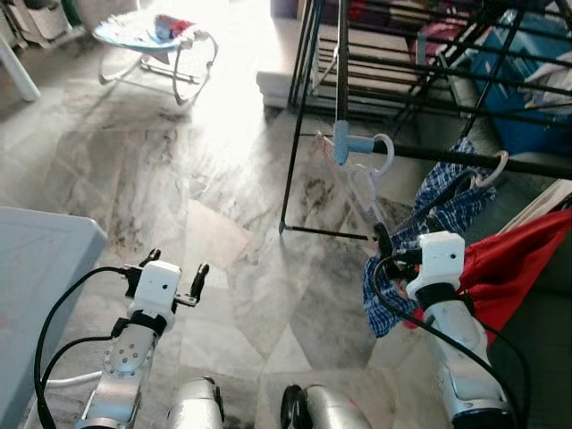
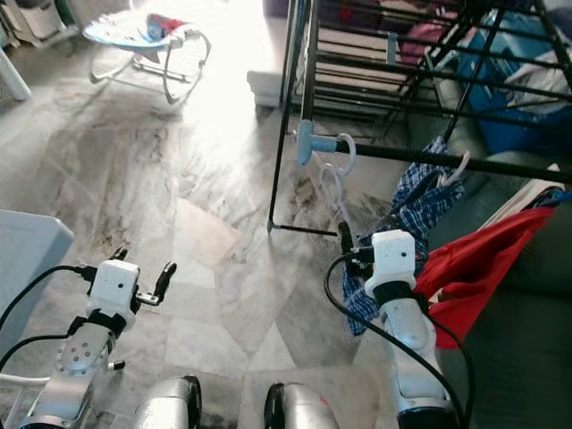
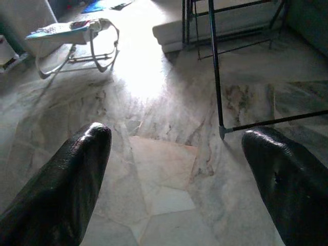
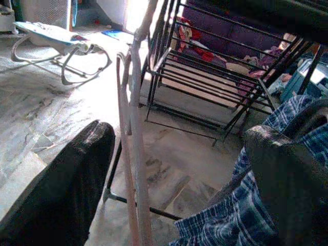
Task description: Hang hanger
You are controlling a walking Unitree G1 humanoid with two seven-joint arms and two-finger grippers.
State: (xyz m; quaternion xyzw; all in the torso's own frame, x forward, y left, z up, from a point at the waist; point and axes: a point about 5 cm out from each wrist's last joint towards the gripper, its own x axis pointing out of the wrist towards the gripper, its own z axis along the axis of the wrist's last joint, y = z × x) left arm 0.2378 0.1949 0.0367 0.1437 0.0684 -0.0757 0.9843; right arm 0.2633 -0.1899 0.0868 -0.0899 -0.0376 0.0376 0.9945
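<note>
Pale hanger (image 1: 357, 183) hooked on drying rack rail (image 1: 465, 159), right of centre. Right gripper (image 1: 382, 239) wide open just beside its lower end; left gripper (image 1: 174, 273) open, idle. Judged light, thin, flexible plastic; grip the straight shoulder.

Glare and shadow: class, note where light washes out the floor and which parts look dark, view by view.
Left eye view: sunlight blows out the floor near the baby bouncer. Left wrist view: same glare patch, with the fingers dark and soft-edged. Right wrist view: the drying rack sits in shade, bright behind.
</note>
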